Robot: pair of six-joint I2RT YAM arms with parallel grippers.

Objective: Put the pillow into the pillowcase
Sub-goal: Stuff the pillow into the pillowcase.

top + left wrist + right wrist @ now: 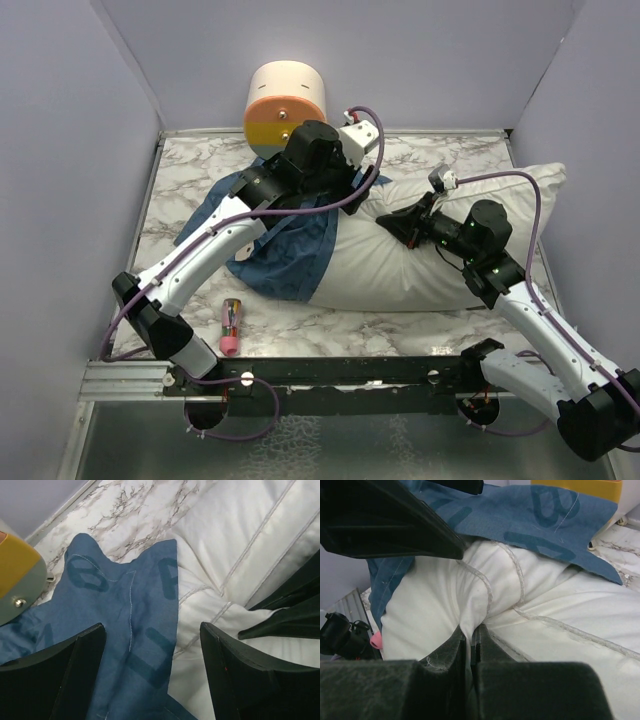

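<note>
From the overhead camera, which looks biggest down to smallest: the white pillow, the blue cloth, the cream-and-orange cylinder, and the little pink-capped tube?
1. pillow
2. pillowcase, the blue cloth, though the left arm hides part of it
3. cylinder, standing farther back, so it may look a little small
4. tube, clearly the smallest

The left arm (205, 255) and the right arm (545, 335) have smooth white shells and bulky black joints. A purple cable (500, 175) runs along each. Small green lights (463, 230) glow on the right wrist. The left tool (152, 672) has thick black fingers (70, 680).
</note>
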